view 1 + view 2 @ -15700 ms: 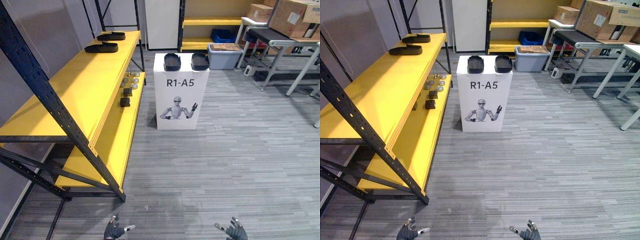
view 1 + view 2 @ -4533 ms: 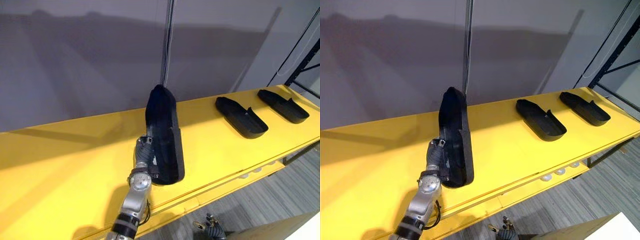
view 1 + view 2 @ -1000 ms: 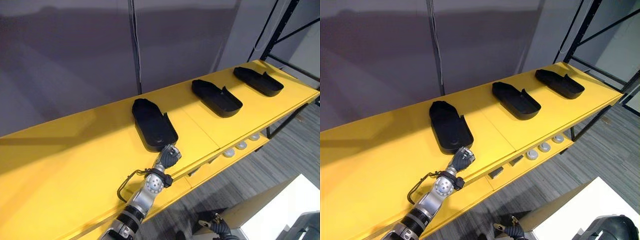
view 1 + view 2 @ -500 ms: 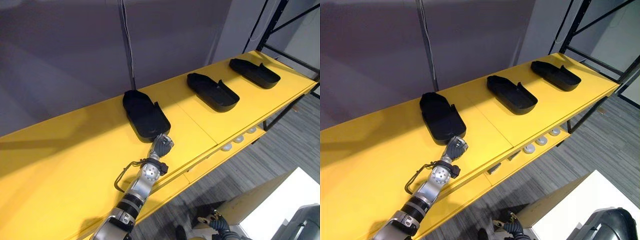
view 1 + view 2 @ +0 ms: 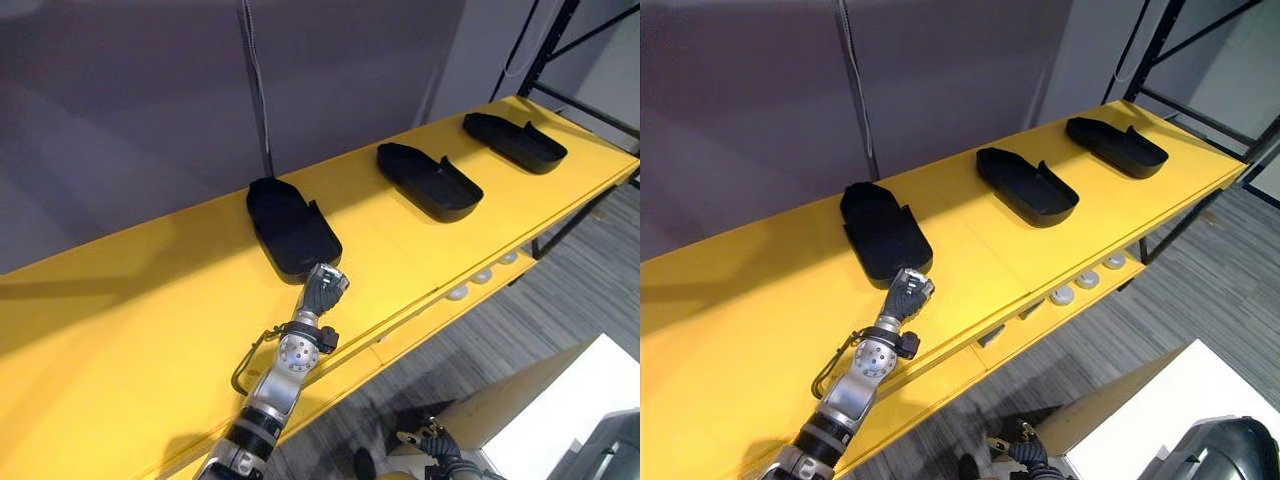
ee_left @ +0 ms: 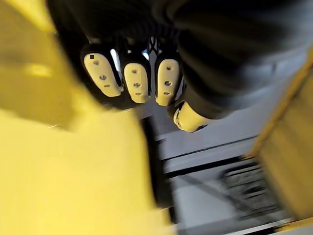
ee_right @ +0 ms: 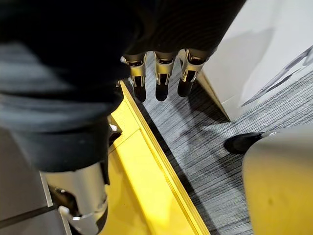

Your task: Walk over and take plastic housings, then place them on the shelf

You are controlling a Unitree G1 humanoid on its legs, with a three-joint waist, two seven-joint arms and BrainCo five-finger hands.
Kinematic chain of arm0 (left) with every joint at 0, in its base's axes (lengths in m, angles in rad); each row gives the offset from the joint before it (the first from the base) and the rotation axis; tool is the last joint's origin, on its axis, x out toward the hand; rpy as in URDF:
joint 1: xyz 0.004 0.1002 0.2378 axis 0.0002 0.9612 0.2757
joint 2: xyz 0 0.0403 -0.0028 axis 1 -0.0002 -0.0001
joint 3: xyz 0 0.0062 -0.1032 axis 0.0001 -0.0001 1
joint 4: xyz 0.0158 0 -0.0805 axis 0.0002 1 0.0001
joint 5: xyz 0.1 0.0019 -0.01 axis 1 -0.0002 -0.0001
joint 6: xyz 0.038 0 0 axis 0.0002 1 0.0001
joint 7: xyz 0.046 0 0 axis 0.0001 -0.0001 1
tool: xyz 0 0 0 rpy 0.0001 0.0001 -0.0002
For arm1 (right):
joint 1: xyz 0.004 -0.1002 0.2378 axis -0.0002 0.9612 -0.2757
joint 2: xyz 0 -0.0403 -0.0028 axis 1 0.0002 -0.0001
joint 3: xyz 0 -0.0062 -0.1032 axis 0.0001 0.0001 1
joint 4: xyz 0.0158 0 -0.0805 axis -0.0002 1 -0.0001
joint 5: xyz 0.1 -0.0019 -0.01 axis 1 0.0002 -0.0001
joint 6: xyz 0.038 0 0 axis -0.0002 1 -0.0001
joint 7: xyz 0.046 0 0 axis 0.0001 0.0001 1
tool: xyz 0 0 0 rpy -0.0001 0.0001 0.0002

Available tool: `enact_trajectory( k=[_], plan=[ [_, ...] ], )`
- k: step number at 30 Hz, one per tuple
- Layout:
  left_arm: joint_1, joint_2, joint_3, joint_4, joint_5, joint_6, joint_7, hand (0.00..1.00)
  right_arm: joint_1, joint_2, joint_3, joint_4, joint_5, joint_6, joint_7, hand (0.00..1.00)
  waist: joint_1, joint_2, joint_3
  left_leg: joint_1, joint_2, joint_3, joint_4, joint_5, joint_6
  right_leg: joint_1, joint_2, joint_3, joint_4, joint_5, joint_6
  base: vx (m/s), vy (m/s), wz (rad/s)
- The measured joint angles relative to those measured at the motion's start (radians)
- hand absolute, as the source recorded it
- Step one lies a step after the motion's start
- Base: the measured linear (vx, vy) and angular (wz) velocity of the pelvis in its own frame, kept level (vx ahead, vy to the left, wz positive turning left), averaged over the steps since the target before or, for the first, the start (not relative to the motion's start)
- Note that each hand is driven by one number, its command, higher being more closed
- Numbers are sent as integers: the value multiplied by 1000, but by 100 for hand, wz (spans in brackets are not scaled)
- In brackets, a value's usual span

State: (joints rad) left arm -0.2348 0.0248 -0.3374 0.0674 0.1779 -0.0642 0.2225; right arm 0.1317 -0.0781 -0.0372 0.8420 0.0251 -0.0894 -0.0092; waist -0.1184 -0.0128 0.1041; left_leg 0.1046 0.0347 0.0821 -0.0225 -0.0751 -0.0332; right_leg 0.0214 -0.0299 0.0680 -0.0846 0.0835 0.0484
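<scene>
on the yellow shelf (image 5: 120, 330) three black plastic housings (image 5: 430, 180) lie in a row. left hand (image 5: 322, 286), fingers curled on nothing, sits just beside the leftmost housing (image 5: 292, 228)'s near end. right hand (image 7: 161, 78) hangs low, fingers straight.

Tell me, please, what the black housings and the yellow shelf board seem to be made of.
The black housings look like moulded plastic, matt with a faint sheen: thin walls, rounded rims, each apparently one piece. The yellow shelf board seems to be painted or laminated board, smooth and slightly glossy, since soft light reflects on it. Its core is not visible.
</scene>
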Motion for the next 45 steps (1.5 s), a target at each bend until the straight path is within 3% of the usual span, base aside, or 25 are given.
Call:
enact_trajectory(
  k=[3, 5, 8, 10, 15, 18, 20, 23, 26, 29, 30, 38, 45],
  plan=[
    [35, 16, 10, -224, -50, -46, -17, 100, 3, -6, 0, 10, 0, 0, 0, 0, 27, 1, 0, -6, 0, -12, 11, 0, 0, 5, -1, -5, 2, -1, 0, -16, -9, 10],
    [71, 20, 40, -335, -84, -78, -18, 100, 3, -6, 0, 10, 0, 0, 0, 0, 27, 3, -1, -11, -1, -25, 16, 0, 0, 7, -3, -18, 6, -4, 0, -17, -15, 22],
    [157, 19, 148, -486, -150, -125, -13, 100, 4, -10, 0, 20, 0, 0, 1, 0, 46, 6, -3, -10, -1, -51, 28, 0, 0, 14, -4, -43, 32, -23, -2, -12, -13, 27],
    [247, 8, 296, -551, -178, -152, 24, 100, 5, -15, 0, 34, 0, 0, 1, 0, 69, 8, -5, -8, -1, -78, 35, 0, 0, 16, -7, -66, 64, -44, -5, -16, -21, 34],
    [460, -55, 618, -573, -231, -163, 142, 100, 29, -8, -12, 26, -2, 1, -1, 0, 113, 6, -11, 3, -13, -146, 28, 8, 2, 40, -26, -146, 106, -83, 1, -10, -13, 46],
    [578, -89, 763, -475, -247, -166, 189, 100, 47, 9, 0, 1, -21, 2, -8, 0, 150, 5, -35, 1, -22, -172, 28, 5, 2, 49, -40, -178, 114, -97, 5, 18, 7, 33],
    [617, -100, 814, -357, -258, -140, 196, 100, 57, 19, 19, -33, -36, 3, -8, 0, 161, 2, -46, -5, -28, -183, 32, 1, 9, 51, -48, -195, 117, -102, 7, 28, 15, 23],
    [627, -103, 833, -39, -274, -67, 160, 100, 52, 25, 54, -88, -52, 7, -7, 0, 165, 0, -54, -13, -32, -167, 67, -21, 21, 52, -59, -209, 139, -112, 10, 11, 12, 7],
    [596, -97, 862, 117, -293, -110, 104, 100, 58, 42, 54, -108, -53, 9, -10, 0, 163, -2, -69, -11, -34, -158, 87, -25, 17, 66, -64, -212, 141, -114, 12, 2, 5, 1],
    [567, -80, 870, 223, -301, -131, 71, 100, 61, 44, 52, -109, -52, 9, -12, 0, 162, 16, -79, -11, -29, -130, 88, -27, 20, 67, -68, -212, 141, -114, 12, -12, -5, 4],
    [533, -61, 859, 316, -301, -132, 41, 100, 67, 44, 45, -108, -52, 9, -13, 0, 159, 31, -78, -11, -9, -72, 87, -25, 18, 70, -70, -216, 142, -114, 12, -50, -28, 14],
    [488, 1, 829, 426, -253, -153, 30, 100, 68, 37, -3, -50, -45, 9, -31, 0, 163, 37, -77, -3, 3, -56, 20, 24, -3, 46, -57, -211, 120, -107, 9, -46, -28, 1],
    [481, 16, 822, 435, -268, -159, 77, 100, 66, 18, -34, 9, -31, 9, -51, 0, 169, 38, -76, 4, 18, -56, -8, 39, -19, 50, -37, -207, 93, -92, -7, 3, -11, -1]
  ],
)
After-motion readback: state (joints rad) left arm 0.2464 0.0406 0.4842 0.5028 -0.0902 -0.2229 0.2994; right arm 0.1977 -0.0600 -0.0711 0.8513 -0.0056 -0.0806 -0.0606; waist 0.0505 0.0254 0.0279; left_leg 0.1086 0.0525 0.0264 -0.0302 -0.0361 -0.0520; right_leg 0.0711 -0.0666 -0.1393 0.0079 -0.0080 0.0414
